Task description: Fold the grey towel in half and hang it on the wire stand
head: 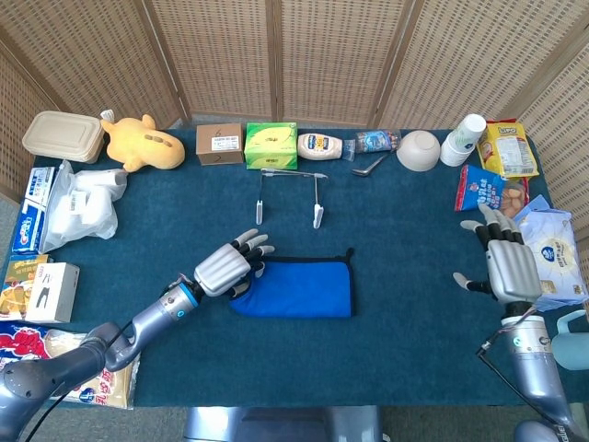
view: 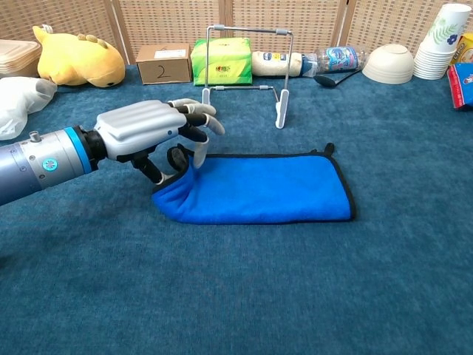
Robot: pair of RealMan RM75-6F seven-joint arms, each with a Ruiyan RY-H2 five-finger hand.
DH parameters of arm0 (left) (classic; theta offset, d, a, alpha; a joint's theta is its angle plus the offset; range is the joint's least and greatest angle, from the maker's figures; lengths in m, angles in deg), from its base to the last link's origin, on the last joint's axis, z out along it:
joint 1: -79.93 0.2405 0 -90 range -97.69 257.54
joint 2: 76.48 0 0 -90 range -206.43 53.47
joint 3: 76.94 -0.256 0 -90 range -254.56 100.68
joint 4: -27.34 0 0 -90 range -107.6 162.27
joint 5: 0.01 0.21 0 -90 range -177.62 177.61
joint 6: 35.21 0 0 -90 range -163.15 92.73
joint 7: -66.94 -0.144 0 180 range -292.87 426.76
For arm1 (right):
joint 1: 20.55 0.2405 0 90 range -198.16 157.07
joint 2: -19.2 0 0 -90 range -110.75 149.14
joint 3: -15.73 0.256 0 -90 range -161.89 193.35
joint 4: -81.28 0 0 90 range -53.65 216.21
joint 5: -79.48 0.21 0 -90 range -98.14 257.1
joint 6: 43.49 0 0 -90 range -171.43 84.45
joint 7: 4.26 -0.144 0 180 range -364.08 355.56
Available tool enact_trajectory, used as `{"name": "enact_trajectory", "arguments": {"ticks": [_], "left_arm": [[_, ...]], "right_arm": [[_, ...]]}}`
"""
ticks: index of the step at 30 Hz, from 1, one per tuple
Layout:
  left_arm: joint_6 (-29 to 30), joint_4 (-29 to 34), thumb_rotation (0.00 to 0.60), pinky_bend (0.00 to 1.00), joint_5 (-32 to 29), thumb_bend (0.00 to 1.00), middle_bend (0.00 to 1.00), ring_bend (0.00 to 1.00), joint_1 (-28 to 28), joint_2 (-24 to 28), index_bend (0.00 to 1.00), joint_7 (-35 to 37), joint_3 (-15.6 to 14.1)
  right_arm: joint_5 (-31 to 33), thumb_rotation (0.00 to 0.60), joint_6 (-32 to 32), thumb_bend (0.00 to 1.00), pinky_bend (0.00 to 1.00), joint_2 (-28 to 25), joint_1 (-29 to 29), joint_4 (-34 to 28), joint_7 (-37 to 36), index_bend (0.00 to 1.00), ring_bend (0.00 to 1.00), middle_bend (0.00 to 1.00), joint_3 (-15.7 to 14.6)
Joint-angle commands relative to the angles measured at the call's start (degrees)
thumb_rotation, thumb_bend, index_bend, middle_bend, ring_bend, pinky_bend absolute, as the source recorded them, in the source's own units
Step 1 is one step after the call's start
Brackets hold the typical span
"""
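While my left hand (view: 144, 127) pinches the towel (view: 259, 188) edge, bunching it, my right hand (head: 509, 267) hovers spread, holding nothing.

You have bright, even light in both views, with no harsh glare. Shadows are soft: a faint one sits under the left hand (view: 151, 129) and along the near edge of the towel (view: 262, 188). The head view is sharp across the table (head: 396, 276), with slight wide-angle bending of the woven screens (head: 322, 55) at the edges. The chest view is crisp at centre; the paper cups (view: 441, 41) at its corner look stretched.
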Motion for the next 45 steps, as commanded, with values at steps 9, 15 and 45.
{"name": "enact_trajectory", "arguments": {"ticks": [9, 15, 45], "left_arm": [[0.12, 6.15, 0.6, 0.0, -1.99, 0.5, 0.26, 0.05, -0.28, 3.56, 0.71, 1.75, 1.68], [1.19, 15.99, 0.6, 0.0, -5.21, 0.51, 0.28, 0.07, 0.44, 9.35, 0.74, 1.74, 4.84], [-10.18, 63.77, 0.6, 0.0, -47.87, 0.58, 0.3, 0.07, -3.37, 40.53, 0.76, -18.71, 25.49]], "right_arm": [[0.06, 0.6, 0.62, 0.16, 0.0, -0.32, -0.82, 0.08, -1.18, 0.23, 0.0, 0.06, 0.24], [0.07, 0.6, 0.9, 0.16, 0.0, -0.24, -1.41, 0.94, -2.37, 0.23, 0.0, 0.06, 0.32], [-3.49, 0.6, -0.16, 0.16, 0.0, 3.85, -3.37, 8.81, -10.64, 0.23, 0.0, 0.06, -0.8]]}}
